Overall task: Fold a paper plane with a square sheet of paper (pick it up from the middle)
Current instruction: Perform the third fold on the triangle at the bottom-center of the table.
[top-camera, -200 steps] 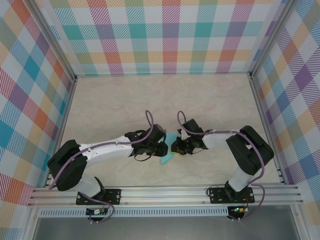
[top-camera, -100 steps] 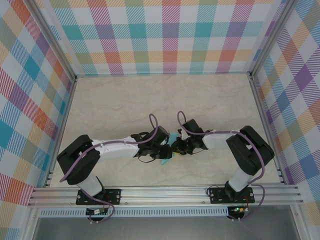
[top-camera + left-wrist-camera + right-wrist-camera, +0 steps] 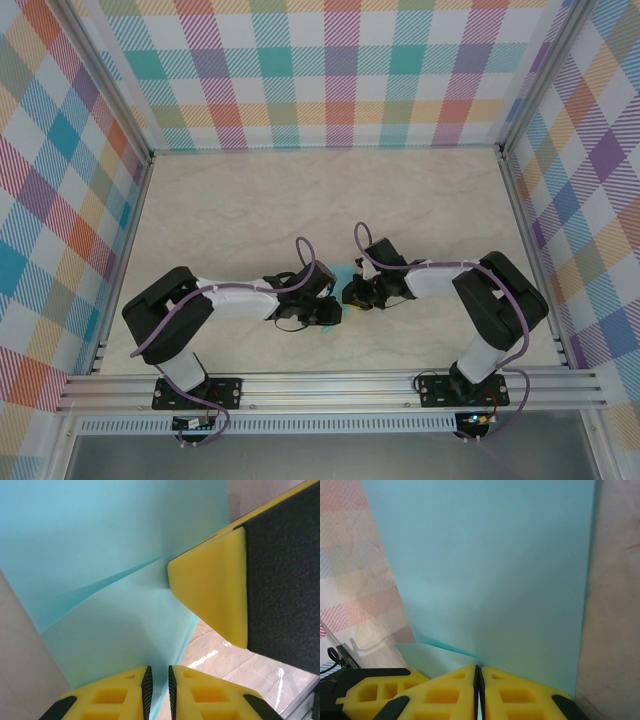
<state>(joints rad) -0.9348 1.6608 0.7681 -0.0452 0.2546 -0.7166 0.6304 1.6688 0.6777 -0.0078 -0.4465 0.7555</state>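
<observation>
One square sheet of paper (image 3: 110, 555) (teal, partly folded) sits over the near middle of the tabletop (image 3: 230, 210), gripped by two hands: left hand (image 3: 159, 680) and right hand (image 3: 477, 672) each clamp nearly closed on it.

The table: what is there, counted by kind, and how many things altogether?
Robot arms: 2 (left arm, right arm)
Turquoise paper sheet: 1
Total: 3

A pale, marble-patterned table (image 3: 250, 200) sits framed by aluminium rails (image 3: 330, 381) and plaid walls (image 3: 330, 80).
</observation>
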